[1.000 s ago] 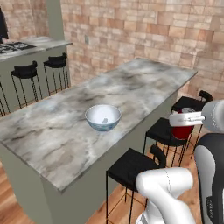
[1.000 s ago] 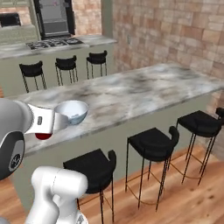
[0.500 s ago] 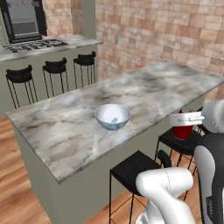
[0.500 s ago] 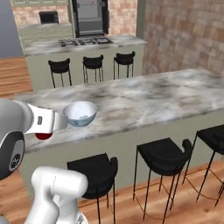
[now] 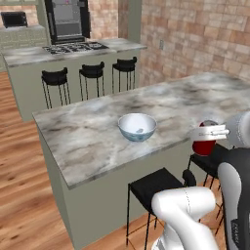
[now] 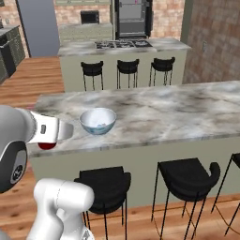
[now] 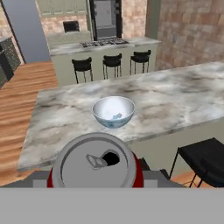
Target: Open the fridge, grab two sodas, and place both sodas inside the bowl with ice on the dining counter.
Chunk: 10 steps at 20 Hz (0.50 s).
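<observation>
Here, the red soda stands upright (top toward camera), in the hand.

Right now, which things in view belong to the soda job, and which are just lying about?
Job:
red can, held in the claw
bowl
dining counter

Lying about:
fridge at the back
stools along the dining counter
stovetop on the far counter
microwave

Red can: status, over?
Gripper shut on red can, short of the counter edge. Bowl ahead on counter, no can in it. Path to bowl looks clear; stools sit below.
</observation>
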### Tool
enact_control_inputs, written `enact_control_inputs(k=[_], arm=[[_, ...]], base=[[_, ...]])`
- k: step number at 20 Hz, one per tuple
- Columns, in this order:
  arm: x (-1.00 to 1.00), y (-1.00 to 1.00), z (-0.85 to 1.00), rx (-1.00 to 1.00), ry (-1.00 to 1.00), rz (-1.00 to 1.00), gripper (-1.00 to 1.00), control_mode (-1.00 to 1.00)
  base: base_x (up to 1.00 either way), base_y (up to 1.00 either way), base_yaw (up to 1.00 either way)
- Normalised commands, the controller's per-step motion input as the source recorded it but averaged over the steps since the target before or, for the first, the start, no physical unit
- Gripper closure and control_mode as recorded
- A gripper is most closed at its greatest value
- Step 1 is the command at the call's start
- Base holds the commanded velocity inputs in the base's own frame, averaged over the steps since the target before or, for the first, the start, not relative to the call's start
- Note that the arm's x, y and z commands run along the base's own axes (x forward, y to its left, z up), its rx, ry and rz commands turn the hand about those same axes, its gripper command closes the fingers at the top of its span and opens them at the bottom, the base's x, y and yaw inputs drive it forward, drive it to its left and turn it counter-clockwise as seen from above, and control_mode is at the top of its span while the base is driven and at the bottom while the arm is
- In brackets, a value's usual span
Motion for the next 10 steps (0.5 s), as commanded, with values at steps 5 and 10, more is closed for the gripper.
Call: enact_control_inputs(k=[5, 10], arm=[[1.0, 0.0, 0.0, 0.03, 0.22, 0.12, 1.0, -1.0], [0.98, 0.14, -0.01, 0.0, 0.26, 0.0, 1.0, -1.0]], base=[[0.0, 0.0, 0.0], [0.0, 0.0, 0.0]])
